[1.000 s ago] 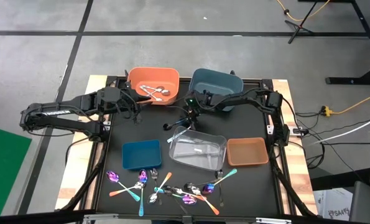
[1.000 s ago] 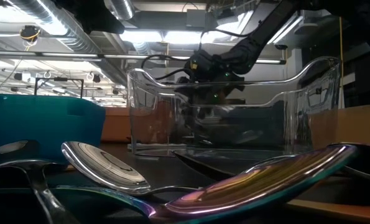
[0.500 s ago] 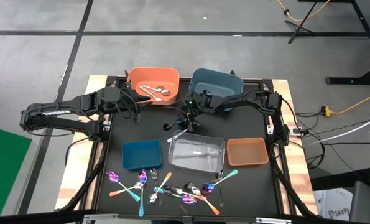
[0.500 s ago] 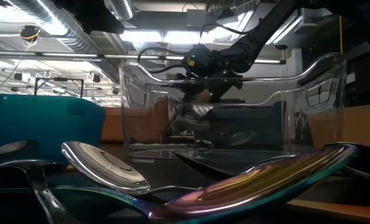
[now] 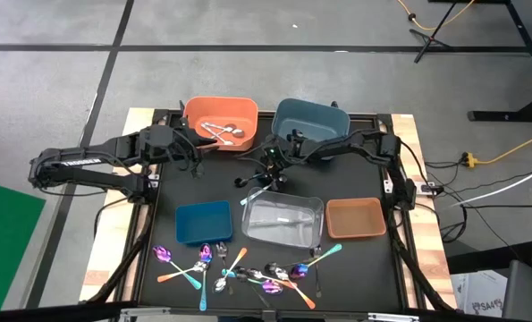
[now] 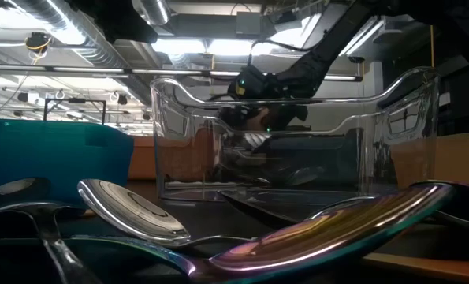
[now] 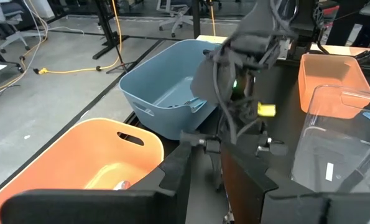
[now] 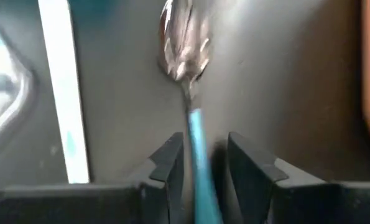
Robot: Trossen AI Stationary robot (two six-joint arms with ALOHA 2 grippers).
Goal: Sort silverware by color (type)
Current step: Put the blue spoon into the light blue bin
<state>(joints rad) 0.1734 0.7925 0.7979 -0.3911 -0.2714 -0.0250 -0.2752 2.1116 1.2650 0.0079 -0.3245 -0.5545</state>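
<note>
My right gripper [image 8: 204,140] is partly open around a spoon with a teal handle and a silver bowl [image 8: 183,43]. In the high view it [image 5: 264,177] hangs over the dark table just beyond the clear bin's [image 5: 283,221] far left corner. My left gripper [image 7: 212,177] stays open with nothing between its fingers, raised beside the orange bin [image 5: 221,121], which holds a few silver spoons [image 5: 221,132]. Several more spoons and forks [image 5: 239,268] lie in a loose pile near the table's front edge. My right gripper has the spoon's teal handle [image 8: 197,140] between its two fingers. The fingers lie along the spoon and slant down toward the table's left and near side. The bowl points away from the gripper. I cannot tell whether the bowl touches the table.
A grey-blue bin [image 5: 310,121] stands at the back next to the orange one. A small blue bin [image 5: 203,221] sits left of the clear bin and a small brown bin [image 5: 355,217] right of it. The clear bin has a white strip inside.
The clear bin has shifted a little toward the table's near edge and now stands squarer to it. My right gripper stays partly open around the spoon at about the same spot.
</note>
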